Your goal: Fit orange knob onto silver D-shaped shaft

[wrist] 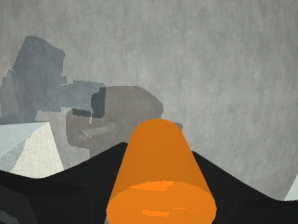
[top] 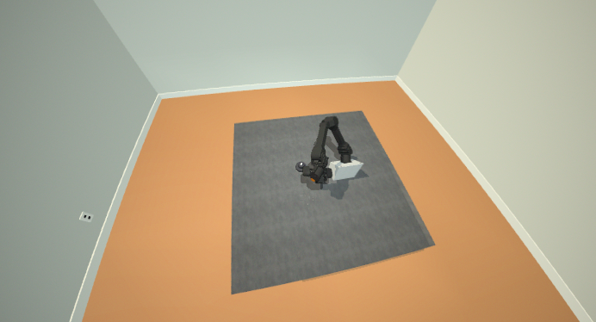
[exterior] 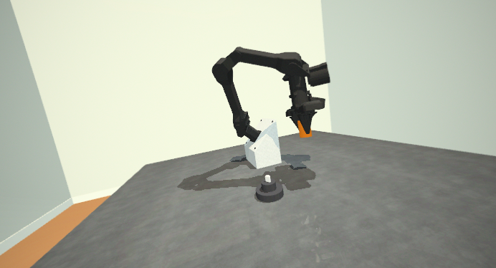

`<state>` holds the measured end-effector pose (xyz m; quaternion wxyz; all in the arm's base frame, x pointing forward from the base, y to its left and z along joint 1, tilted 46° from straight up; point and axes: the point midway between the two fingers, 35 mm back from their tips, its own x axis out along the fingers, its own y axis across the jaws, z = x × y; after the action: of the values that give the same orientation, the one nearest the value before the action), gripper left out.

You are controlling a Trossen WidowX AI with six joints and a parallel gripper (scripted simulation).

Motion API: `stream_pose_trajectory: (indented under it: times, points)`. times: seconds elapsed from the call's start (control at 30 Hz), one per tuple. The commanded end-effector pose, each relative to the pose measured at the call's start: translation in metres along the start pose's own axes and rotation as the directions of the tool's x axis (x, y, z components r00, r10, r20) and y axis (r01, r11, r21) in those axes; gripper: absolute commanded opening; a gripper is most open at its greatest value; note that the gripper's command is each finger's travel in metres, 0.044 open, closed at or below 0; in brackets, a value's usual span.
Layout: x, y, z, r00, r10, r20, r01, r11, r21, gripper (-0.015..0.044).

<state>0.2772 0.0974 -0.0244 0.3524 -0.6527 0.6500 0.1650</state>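
Observation:
My gripper (top: 317,178) (exterior: 305,129) (wrist: 157,152) is shut on the orange knob (top: 313,180) (exterior: 305,135) (wrist: 156,162). It points down and holds the knob high above the dark surface, nearly upright in the exterior view. The knob's hole is hidden in all views. The dark round pedestal (top: 297,170) (exterior: 269,194) stands away from the knob, nearer the camera and lower left of it in the exterior view. The small silver shaft (top: 301,164) (exterior: 267,178) stands up bare from its middle; its flat side cannot be made out. The pedestal is not in the wrist view.
The white arm base (top: 348,170) (exterior: 268,154) (wrist: 44,155) stands on the dark grey surface (top: 276,244) (exterior: 376,203) (wrist: 230,60), behind the pedestal in the exterior view. Shadows of the arm lie around the base.

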Motion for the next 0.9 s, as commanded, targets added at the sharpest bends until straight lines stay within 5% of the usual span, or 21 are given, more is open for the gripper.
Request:
stream_pose_trajectory:
  times: [0.0, 0.87]
  points:
    - [0.010, -0.001, 0.001, 0.994, 0.112, -0.002, -0.112, 0.994, -0.008, 0.0000]
    - [0.138, 0.002, 0.008, 0.991, 0.131, -0.002, -0.131, 0.991, 0.006, 0.0000]
